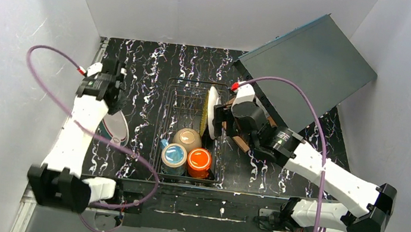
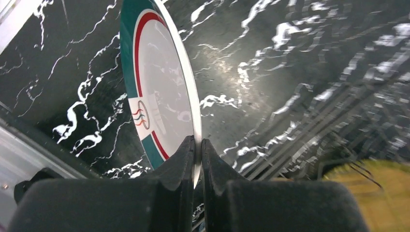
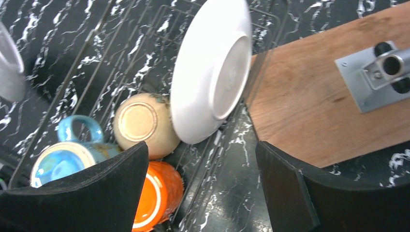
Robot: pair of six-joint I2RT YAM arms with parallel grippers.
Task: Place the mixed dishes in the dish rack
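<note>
Four of the five dishes sit in the rack by my count, and the fifth is in hand.

On the far left, my left fingers [image 2: 190,153] are clamped tight on the rim of the white plate with coloured marks [image 2: 159,82]. It stands on edge over the dark marbled surface [image 1: 149,72], just left of the dish rack [image 1: 187,98]. I cannot tell whether its lower edge touches the surface or hangs clear. It is the one dish outside the rack.

Moving right into the rack, the blue patterned mug [image 3: 67,157] sits in the near left corner with the orange mug [image 3: 155,193] just beside it. The white-and-tan bowl [image 3: 145,123] lies right behind them with its base turned up. The yellow ornate plate [image 3: 212,67] stands on edge along the rack's right side, tilted, its pale underside facing my right wrist camera and its lower rim close against the bowl.

Further right, my right fingers [image 1: 220,123] are spread wide with nothing between them. They hang just outside the rack's right wall beside that plate, over the brown wooden board [image 3: 329,101].

What is left, as I judge it, is to carry the white plate across and stand it in the free far part of the rack.
</note>
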